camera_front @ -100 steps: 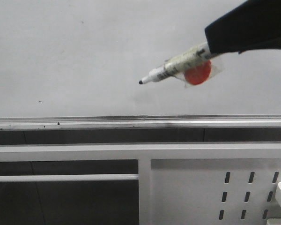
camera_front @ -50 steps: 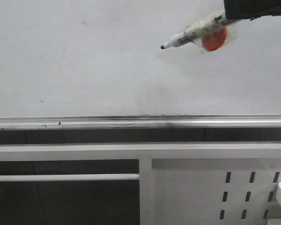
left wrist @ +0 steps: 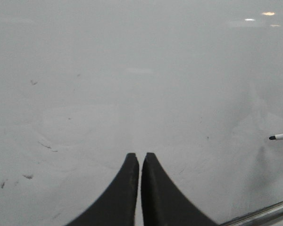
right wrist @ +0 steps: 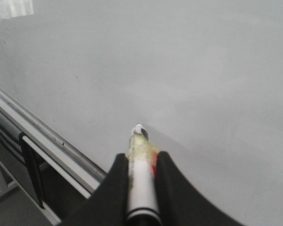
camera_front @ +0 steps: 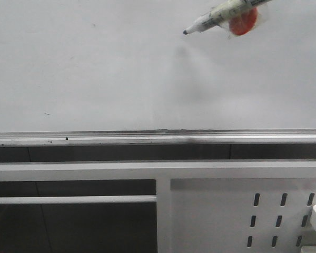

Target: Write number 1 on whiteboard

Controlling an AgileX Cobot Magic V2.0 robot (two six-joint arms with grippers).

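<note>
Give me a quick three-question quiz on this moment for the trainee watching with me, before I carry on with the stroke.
1. True or false: a number 1 is already drawn on the whiteboard.
2. Which gripper holds the marker pen? A) left B) right C) neither
3. Fill in: the left gripper has its jaws ____ and holds nothing.

Key
1. False. The board shows only faint smudges and specks; no stroke is visible in any view.
2. B. The right gripper is clamped on the pen's barrel, tip pointing at the board.
3. Shut. The two fingers sit together with only a sliver between them.
</note>
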